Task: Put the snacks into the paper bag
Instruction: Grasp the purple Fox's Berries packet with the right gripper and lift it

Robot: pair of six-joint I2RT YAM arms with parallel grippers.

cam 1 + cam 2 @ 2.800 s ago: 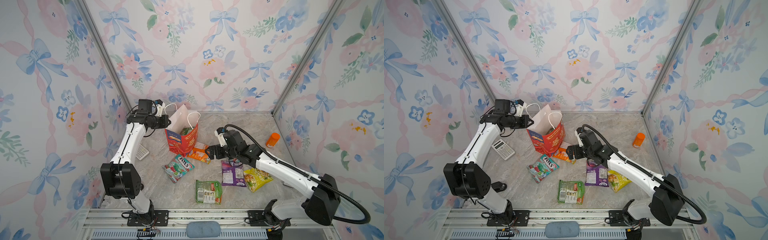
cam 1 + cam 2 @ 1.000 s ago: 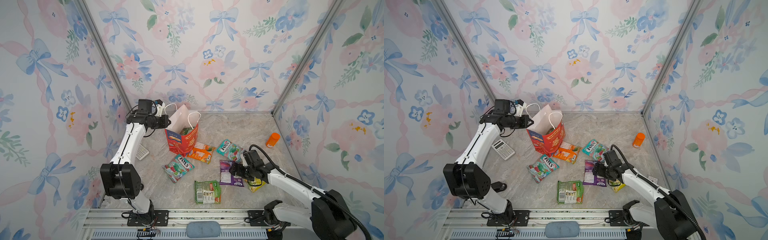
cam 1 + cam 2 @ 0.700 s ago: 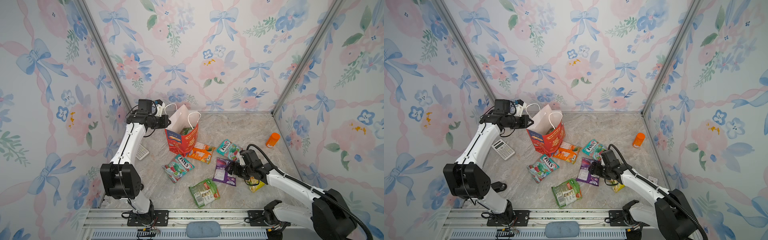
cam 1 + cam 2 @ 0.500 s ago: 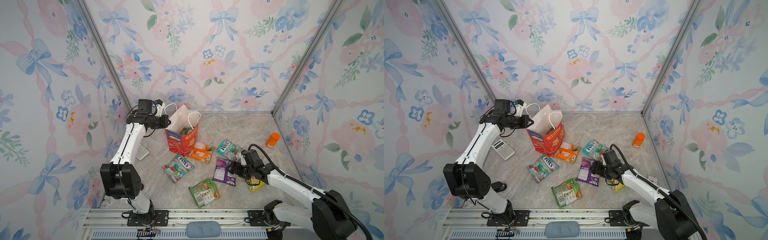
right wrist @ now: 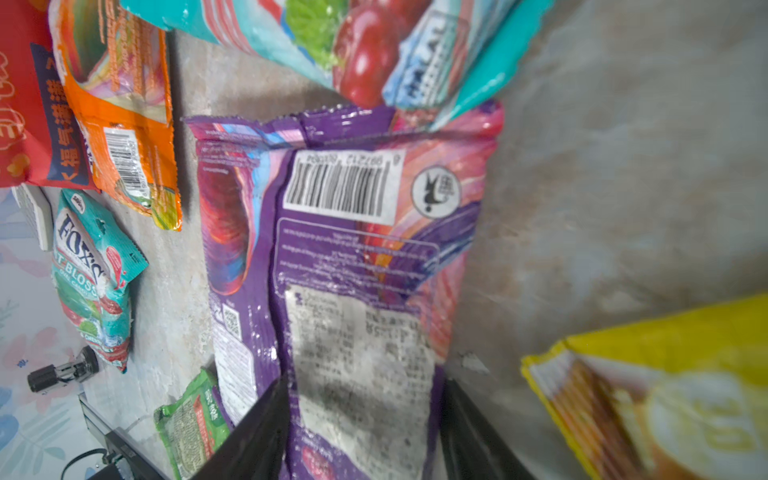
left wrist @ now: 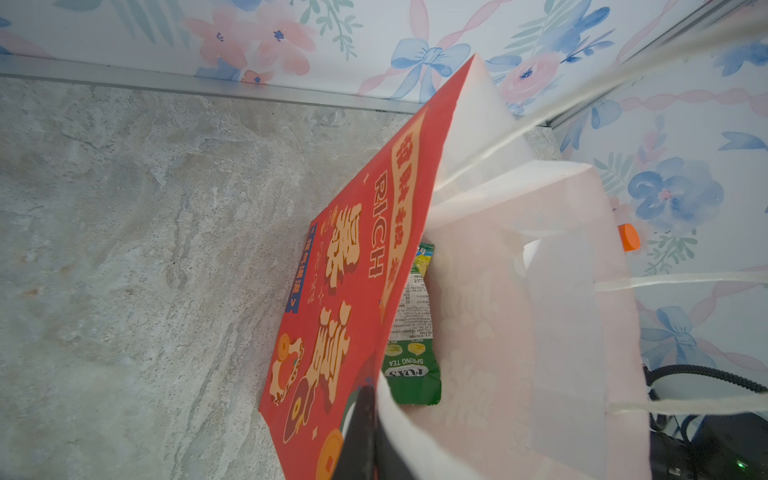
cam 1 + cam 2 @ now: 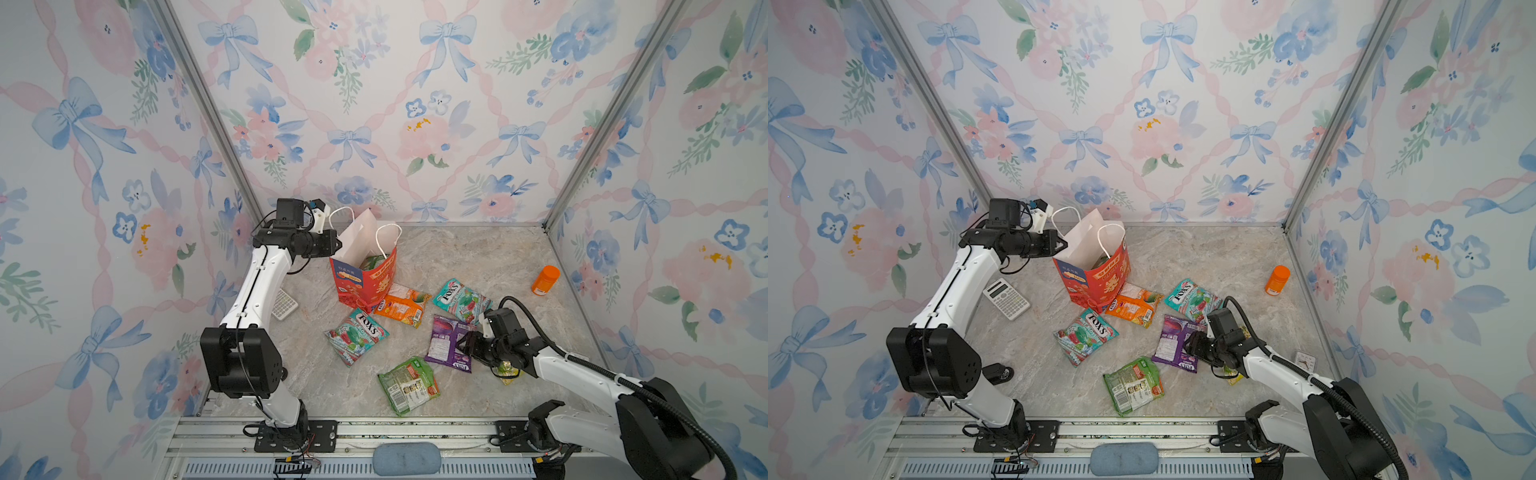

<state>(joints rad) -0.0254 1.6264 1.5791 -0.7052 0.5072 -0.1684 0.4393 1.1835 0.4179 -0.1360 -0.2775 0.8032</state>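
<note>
right fingers are seen half-open astride the purple packet end on the bench, grip can't be told yet; left fingers are clamped on the paper bag rim. the flat seal's best pinched squarely.

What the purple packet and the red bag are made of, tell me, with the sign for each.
Purple packet: likely thin plastic film, glossy; it crinkles and glares. Red bag: likely paper, matte printed outside, white inside; it holds crisp flat folds.

Looks like a staged robot test booth, not a lived-in room: bow-print wallpaper panels on aluminium posts, marble-look worktop, arms bolted to a metal rail.
</note>
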